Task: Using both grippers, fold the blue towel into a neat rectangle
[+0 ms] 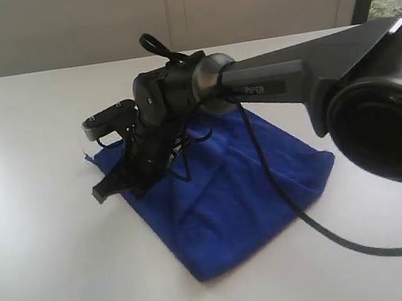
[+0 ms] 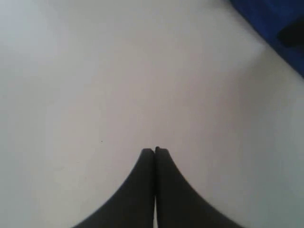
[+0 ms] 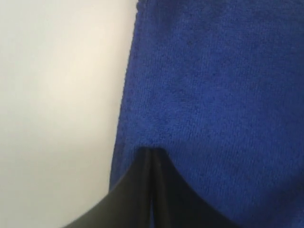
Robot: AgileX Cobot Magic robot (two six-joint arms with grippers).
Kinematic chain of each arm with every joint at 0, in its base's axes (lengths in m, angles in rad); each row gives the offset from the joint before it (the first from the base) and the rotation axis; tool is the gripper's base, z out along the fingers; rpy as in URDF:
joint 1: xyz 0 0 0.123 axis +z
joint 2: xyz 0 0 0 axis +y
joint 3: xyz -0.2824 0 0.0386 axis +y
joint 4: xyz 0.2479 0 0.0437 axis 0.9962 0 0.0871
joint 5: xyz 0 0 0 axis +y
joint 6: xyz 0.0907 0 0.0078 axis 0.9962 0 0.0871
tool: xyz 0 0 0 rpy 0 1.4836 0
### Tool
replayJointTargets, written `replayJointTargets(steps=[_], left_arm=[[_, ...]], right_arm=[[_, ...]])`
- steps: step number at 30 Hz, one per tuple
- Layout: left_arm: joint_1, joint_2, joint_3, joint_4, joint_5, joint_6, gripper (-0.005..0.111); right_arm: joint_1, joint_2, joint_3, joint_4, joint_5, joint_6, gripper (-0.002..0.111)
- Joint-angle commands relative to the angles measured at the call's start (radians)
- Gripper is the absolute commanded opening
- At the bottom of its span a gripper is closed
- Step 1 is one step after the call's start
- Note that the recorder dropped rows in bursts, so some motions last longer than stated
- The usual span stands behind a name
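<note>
Blue towel (image 1: 229, 191) cornerwise on table (image 1: 41, 240), long axis unclear; left tool (image 2: 155, 149) and right tool (image 3: 151, 151) each closed.

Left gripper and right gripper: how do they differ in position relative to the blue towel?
The left gripper hangs over bare white table; the right gripper is over the blue towel. The left gripper is apart from the towel, which shows only at its view's corner; the right gripper sits just inside a towel edge. Both are shut.

Blue towel (image 3: 213, 95): fuzzy terry cloth, matt. Table (image 1: 41, 240): smooth, white, faint sheen. Fingers (image 3: 133, 202): matt black.
</note>
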Motion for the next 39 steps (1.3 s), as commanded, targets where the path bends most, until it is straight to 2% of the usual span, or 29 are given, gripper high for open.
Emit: replayJointTargets(steps=[1,9,13,17,21,30,36,39], left_arm=[[0.002,-0.006,0.006,-0.003,0.006,-0.006,0.0],[0.002,-0.006,0.006,-0.003,0.006,-0.006,0.0],[0.002,-0.006,0.006,-0.003,0.006,-0.006,0.0],[0.002,-0.006,0.006,-0.003,0.006,-0.006,0.0],[0.002,-0.006,0.006,-0.003,0.006,-0.006,0.0],[0.002,-0.006,0.006,-0.003,0.006,-0.006,0.0],[0.002,-0.006,0.006,-0.003,0.006,-0.006,0.0],[0.002,-0.006,0.006,-0.003,0.006,-0.006,0.0]], right_arm=[[0.002,0.116,-0.085,-0.098,-0.065,0.208,0.0],[-0.048,0.15,-0.195,-0.104,-0.096,0.372,0.0],[-0.075,0.058,-0.222,-0.13,0.024,0.372,0.0],[-0.112,-0.034,-0.22,-0.291,0.202,0.372,0.0],[-0.161,-0.091,-0.209,-0.37,0.326,0.313,0.0],[-0.266,-0.16,0.033,-0.381,0.218,0.305,0.0],[-0.295,-0.144,0.166,-0.381,0.087,0.305,0.0],[-0.308,-0.131,0.205,-0.381,0.078,0.305,0.0]])
